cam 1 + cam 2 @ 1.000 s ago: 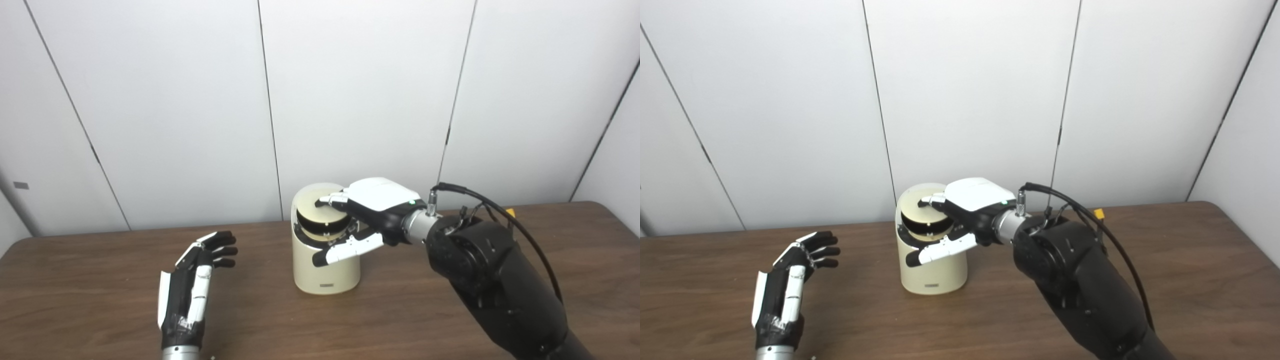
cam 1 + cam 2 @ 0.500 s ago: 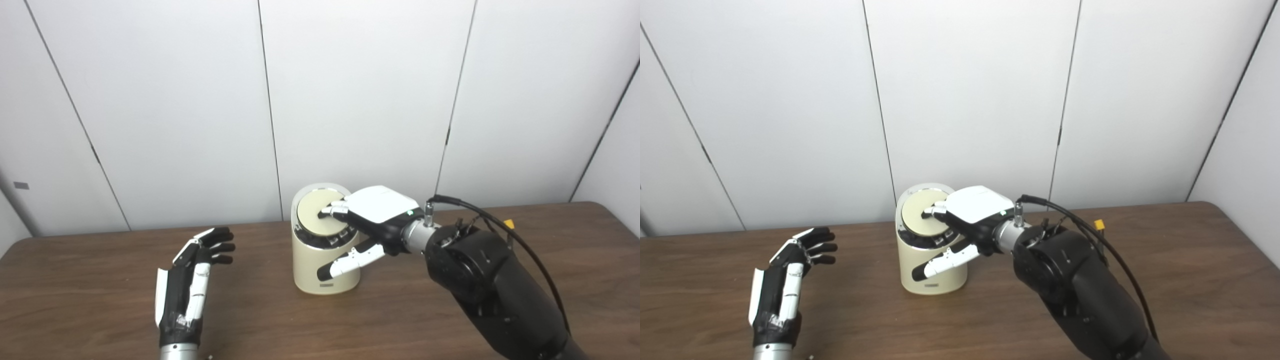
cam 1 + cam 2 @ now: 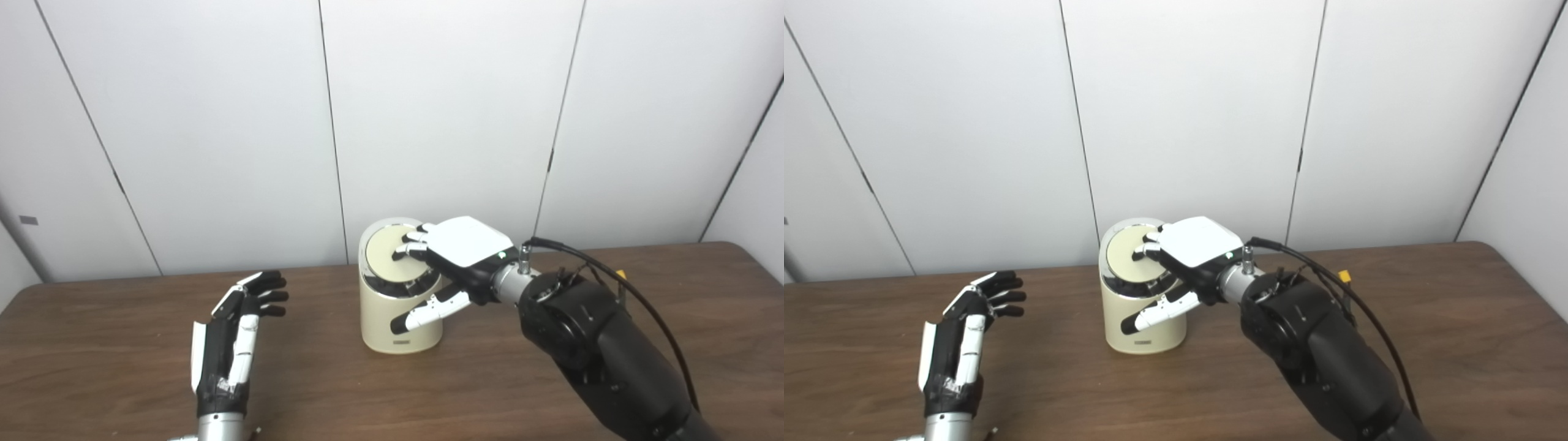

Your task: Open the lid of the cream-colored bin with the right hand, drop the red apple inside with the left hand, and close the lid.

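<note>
Since a second ago the lid (image 3: 392, 254) has swung from tilted open to lying flat in the top of the cream-colored bin (image 3: 398, 306), which stands upright near the middle of the counter (image 3: 306, 380). Right hand (image 3: 456, 260) rests fingers (image 3: 411, 248) on the lid's right part, thumb hanging in front of the bin wall, grasping nothing. Left hand (image 3: 236, 334) stays well to the left, raised, fingers partly curled and empty. No red apple shows.
</note>
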`<state>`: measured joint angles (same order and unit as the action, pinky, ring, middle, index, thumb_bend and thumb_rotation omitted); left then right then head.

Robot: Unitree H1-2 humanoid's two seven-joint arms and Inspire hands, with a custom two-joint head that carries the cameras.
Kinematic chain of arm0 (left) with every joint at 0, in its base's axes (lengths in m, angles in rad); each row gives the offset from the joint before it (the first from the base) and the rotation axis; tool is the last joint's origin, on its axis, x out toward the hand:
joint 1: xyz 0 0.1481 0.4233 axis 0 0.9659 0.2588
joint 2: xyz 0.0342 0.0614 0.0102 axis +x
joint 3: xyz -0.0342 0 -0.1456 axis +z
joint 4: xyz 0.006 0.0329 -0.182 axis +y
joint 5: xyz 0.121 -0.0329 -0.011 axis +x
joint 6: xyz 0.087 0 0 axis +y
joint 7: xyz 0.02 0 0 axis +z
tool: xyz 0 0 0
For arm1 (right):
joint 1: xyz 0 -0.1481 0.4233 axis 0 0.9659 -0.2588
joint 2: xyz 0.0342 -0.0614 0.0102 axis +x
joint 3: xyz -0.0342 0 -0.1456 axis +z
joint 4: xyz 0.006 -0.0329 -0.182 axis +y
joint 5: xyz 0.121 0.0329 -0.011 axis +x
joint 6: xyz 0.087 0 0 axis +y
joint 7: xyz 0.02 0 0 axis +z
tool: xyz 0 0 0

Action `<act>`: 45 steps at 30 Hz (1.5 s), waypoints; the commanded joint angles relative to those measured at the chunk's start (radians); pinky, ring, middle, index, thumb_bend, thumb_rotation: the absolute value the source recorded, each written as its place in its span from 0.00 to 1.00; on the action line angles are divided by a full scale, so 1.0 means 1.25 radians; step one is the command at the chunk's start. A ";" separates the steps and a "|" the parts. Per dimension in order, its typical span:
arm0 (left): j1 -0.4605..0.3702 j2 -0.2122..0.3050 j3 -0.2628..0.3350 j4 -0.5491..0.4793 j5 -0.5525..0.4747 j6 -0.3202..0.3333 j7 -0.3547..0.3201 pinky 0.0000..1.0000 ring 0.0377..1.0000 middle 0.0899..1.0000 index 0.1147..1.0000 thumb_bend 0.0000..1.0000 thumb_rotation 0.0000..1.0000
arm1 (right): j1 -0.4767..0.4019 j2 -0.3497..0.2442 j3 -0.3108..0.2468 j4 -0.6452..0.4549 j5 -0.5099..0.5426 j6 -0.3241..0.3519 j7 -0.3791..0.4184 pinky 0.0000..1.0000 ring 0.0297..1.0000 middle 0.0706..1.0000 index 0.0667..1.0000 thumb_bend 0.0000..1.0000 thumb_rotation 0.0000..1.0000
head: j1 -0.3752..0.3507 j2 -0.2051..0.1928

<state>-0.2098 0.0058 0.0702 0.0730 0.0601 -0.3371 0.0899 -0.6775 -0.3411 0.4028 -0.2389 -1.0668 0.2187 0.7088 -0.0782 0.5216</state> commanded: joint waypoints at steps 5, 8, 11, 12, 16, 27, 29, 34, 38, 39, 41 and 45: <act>-0.032 0.002 0.001 -0.029 0.002 -0.016 0.006 0.57 0.64 0.67 0.67 0.63 0.89 | 0.009 -0.018 -0.005 0.004 -0.039 -0.036 -0.055 0.97 1.00 0.96 0.72 0.83 0.85 | -0.001 0.002; -0.034 0.003 0.001 -0.027 0.008 -0.018 0.008 0.57 0.64 0.67 0.67 0.62 0.89 | 0.018 -0.023 0.004 -0.001 -0.062 -0.056 -0.076 0.98 1.00 0.97 0.70 0.84 0.86 | -0.003 0.000; -0.034 0.002 0.002 -0.028 0.005 -0.013 0.008 0.58 0.64 0.67 0.67 0.63 0.89 | 0.034 -0.027 0.005 -0.010 -0.075 -0.082 -0.105 0.99 1.00 0.97 0.67 0.84 0.86 | -0.002 0.000; -0.034 0.001 0.002 -0.030 0.004 -0.011 0.008 0.58 0.64 0.67 0.67 0.63 0.89 | 0.040 -0.027 0.005 -0.014 -0.075 -0.088 -0.112 0.99 1.00 0.97 0.66 0.84 0.85 | -0.002 0.000; -0.035 0.001 0.003 -0.032 0.002 -0.009 0.007 0.57 0.65 0.68 0.67 0.62 0.89 | 0.062 -0.024 -0.001 -0.028 -0.080 -0.097 -0.119 1.00 1.00 0.96 0.64 0.85 0.82 | -0.002 0.001; -0.033 -0.006 0.002 -0.046 0.002 0.008 0.012 0.57 0.65 0.68 0.67 0.63 0.88 | 0.100 -0.031 -0.022 -0.037 -0.082 -0.102 -0.122 1.00 1.00 0.97 0.66 0.85 0.81 | 0.002 0.002; -0.033 -0.004 0.002 -0.045 0.000 0.006 0.012 0.57 0.64 0.68 0.67 0.63 0.87 | 0.104 -0.031 -0.025 -0.035 -0.079 -0.103 -0.126 1.00 1.00 0.97 0.66 0.85 0.82 | 0.002 0.002; -0.035 -0.001 0.001 -0.037 0.000 -0.002 0.011 0.57 0.64 0.67 0.67 0.62 0.88 | 0.114 -0.026 -0.038 -0.032 -0.073 -0.107 -0.146 1.00 1.00 0.98 0.73 0.84 0.79 | 0.001 -0.002; -0.036 -0.001 0.001 -0.028 0.003 -0.009 0.014 0.57 0.64 0.67 0.67 0.62 0.88 | 0.121 -0.021 -0.054 -0.036 -0.065 -0.112 -0.173 1.00 1.00 1.00 0.76 0.83 0.83 | 0.003 -0.006; -0.036 -0.001 0.001 -0.028 0.006 -0.010 0.016 0.57 0.64 0.67 0.67 0.62 0.88 | 0.125 -0.017 -0.063 -0.038 -0.053 -0.115 -0.192 1.00 1.00 1.00 0.79 0.83 0.82 | 0.003 -0.006; -0.036 -0.001 0.001 -0.026 0.008 -0.014 0.018 0.57 0.64 0.67 0.67 0.62 0.88 | 0.143 -0.002 -0.092 -0.042 -0.016 -0.129 -0.267 0.96 0.99 0.98 0.88 0.81 0.79 | 0.004 -0.009; -0.036 0.002 0.001 -0.017 0.003 -0.028 0.014 0.57 0.64 0.68 0.67 0.61 0.88 | 0.176 0.027 -0.144 -0.021 0.037 -0.163 -0.413 0.96 0.97 0.97 1.00 0.75 0.85 | 0.005 -0.012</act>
<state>-0.2158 0.0050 0.0738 0.0660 0.0644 -0.3326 0.1065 -0.4273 -0.3111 0.2486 -0.2583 -1.0452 0.0380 0.2730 -0.0721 0.5062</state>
